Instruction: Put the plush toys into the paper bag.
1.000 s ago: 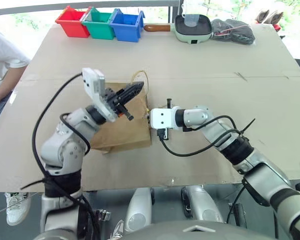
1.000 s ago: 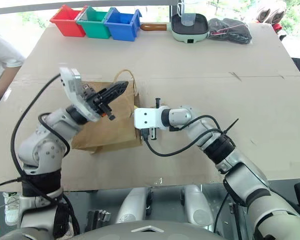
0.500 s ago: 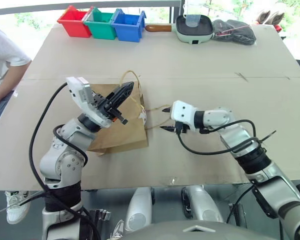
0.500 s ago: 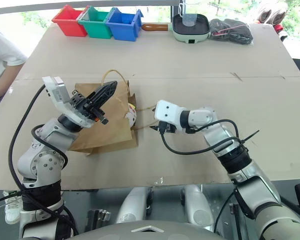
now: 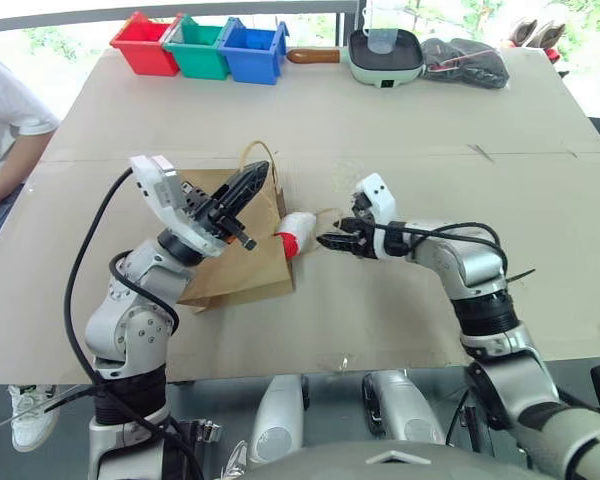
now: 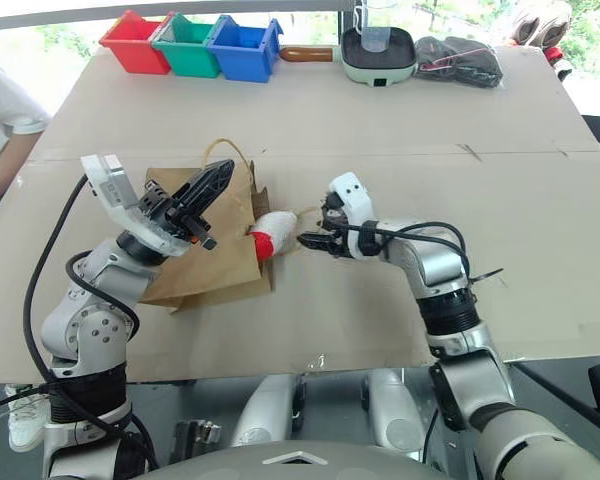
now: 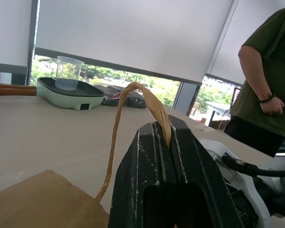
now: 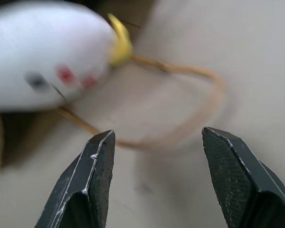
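The brown paper bag (image 5: 235, 265) lies on its side on the table, mouth toward the right. My left gripper (image 5: 263, 177) is shut on one twisted handle (image 7: 133, 91) and holds it up above the bag. A white plush toy (image 5: 294, 227) with a red bottom lies at the bag's mouth and sticks out onto the table. My right gripper (image 5: 326, 241) is open just right of the toy, with nothing between its fingers. In the right wrist view the toy (image 8: 42, 71) lies ahead of the open gripper (image 8: 156, 135), and the bag's other handle (image 8: 190, 95) rests on the table.
Red (image 5: 145, 45), green (image 5: 202, 50) and blue (image 5: 252, 50) bins stand at the table's far edge, beside a green pan (image 5: 385, 52) holding a cup and a dark cloth (image 5: 465, 60). A person (image 5: 5, 120) sits at the left; another person (image 7: 266, 85) stands beyond the table.
My right gripper has opened, rolled over and drawn back to the right from the bag's mouth. The white toy now lies exposed there. My left gripper has kept its hold on the handle.
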### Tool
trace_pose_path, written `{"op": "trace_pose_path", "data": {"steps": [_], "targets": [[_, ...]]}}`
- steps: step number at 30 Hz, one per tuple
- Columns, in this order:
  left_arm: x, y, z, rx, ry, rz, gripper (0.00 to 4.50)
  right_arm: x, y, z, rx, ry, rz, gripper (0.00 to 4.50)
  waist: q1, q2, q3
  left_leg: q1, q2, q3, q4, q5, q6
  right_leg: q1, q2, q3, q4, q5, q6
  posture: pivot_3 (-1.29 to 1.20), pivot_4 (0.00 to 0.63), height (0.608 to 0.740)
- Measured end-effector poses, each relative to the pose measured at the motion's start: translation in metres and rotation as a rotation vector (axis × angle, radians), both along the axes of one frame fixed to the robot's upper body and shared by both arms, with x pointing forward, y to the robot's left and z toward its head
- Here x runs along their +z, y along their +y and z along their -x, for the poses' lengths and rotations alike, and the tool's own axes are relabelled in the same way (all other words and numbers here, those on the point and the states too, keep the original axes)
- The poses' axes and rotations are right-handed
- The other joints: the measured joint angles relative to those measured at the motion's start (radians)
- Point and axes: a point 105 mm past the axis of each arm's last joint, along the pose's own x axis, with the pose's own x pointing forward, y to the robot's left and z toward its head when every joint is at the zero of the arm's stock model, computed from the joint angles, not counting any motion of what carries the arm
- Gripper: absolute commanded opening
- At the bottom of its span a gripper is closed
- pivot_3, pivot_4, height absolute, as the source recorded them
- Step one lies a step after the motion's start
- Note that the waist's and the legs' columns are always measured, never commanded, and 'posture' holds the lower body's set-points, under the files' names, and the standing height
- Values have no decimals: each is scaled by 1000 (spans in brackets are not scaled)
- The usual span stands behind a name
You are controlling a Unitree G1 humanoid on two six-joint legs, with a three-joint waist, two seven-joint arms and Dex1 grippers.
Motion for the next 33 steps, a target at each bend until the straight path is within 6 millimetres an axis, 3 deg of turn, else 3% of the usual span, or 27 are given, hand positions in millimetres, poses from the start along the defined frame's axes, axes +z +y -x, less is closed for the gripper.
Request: {"op": "trace_pose_path", "data": {"steps": [1, 2, 3, 4, 6, 7, 8, 10, 16, 19, 20, 21, 23, 26, 30, 33], "targets": [[-1, 1, 0, 3, 1, 1, 0, 3, 4, 0, 9, 8, -32, 2723, 1, 0, 0, 0, 0, 0, 0, 0, 0, 0, 0, 0, 0, 0, 0, 0, 150, 740], [-1, 1, 0, 4, 2, 1, 0, 3, 5, 0, 10, 11, -41, 2230, 1, 0, 0, 0, 0, 0, 0, 0, 0, 0, 0, 0, 0, 0, 0, 0, 150, 740], [-3, 2, 1, 9, 7, 2, 0, 5, 7, -1, 15, 26, -74, 2121, 3, 0, 0, 0, 0, 0, 0, 0, 0, 0, -1, 0, 0, 0, 0, 0, 150, 740], [-4, 2, 2, 13, 12, 1, 0, 5, 8, -4, 14, 27, -84, 1539, 3, 0, 0, 0, 0, 0, 0, 0, 0, 0, -1, 0, -1, 0, 0, 0, 150, 740], [-5, 3, 2, 18, 11, 2, 0, 4, 7, -6, 13, 29, -102, 955, 3, 0, 0, 0, 0, 0, 0, 0, 0, 0, -1, 0, -1, 0, 0, 0, 150, 740], [-4, 3, 4, 25, 8, 2, 0, 2, 8, -7, 18, 38, -123, 359, 1, 0, 0, 0, 0, 0, 0, 0, 0, 0, 0, 0, -1, 0, 0, 0, 150, 740], [-4, 3, 4, 26, 8, 2, 0, 1, 8, -7, 19, 41, -127, 167, 1, 0, 0, 0, 0, 0, 0, 0, 0, 0, 0, 0, -1, 0, 0, 0, 150, 740], [-4, 4, 5, 34, 3, 2, 0, 3, 11, -7, 32, 40, -164, 167, 1, 0, 0, 0, 0, 0, 0, 0, 0, 0, 0, 0, -1, 0, 0, 0, 150, 740], [10, 11, 13, 53, -51, 85, 0, 51, 13, 2, 110, -7, -451, 167, 1, 0, 0, -1, 0, 0, -1, 0, 0, 0, 0, 0, -1, 0, 0, 0, 150, 740], [31, 21, 15, 53, -93, 194, 0, 98, 6, 18, 183, -48, -634, 167, 3, 1, 0, -2, 0, -2, 0, 0, 0, 0, -1, -2, 0, 0, 0, 0, 150, 740], [41, 26, 15, 54, -108, 223, 0, 124, 2, 25, 215, -95, -680, 167, 3, 1, 1, -2, 0, -2, 0, 0, 0, 0, -1, -2, 0, 0, 0, 0, 150, 740], [49, 28, 15, 56, -122, 233, 0, 147, -2, 33, 248, -161, -706, 167, 2, 1, 0, -2, 0, -2, 1, 0, 0, 0, -1, -2, 0, 0, 0, 0, 150, 740], [58, 31, 11, 56, -131, 259, 0, 176, -7, 47, 285, -251, -717, 167, 4, 0, 0, -1, 0, -2, 1, 0, 0, 1, -1, -3, -1, 0, 0, 0, 150, 740], [62, 35, 0, 67, -105, 273, 0, 183, -13, 51, 273, -270, -685, 167, 2, 0, 0, -1, 0, -2, 0, 0, 0, 1, 0, -2, -1, 0, 0, 0, 150, 740], [44, 35, -22, 80, -9, 243, 0, 175, -33, 34, 117, -276, -596, 167, 2, 0, 0, -1, 0, -1, 0, 0, 0, -1, 0, -1, -1, 0, 0, 0, 150, 740], [50, 39, -33, 82, -13, 259, 0, 171, -46, 26, 49, -292, -552, 167, 2, 0, 0, -2, 0, -1, 0, 0, 0, -1, 0, -1, -1, 0, 0, 0, 150, 740]]}}
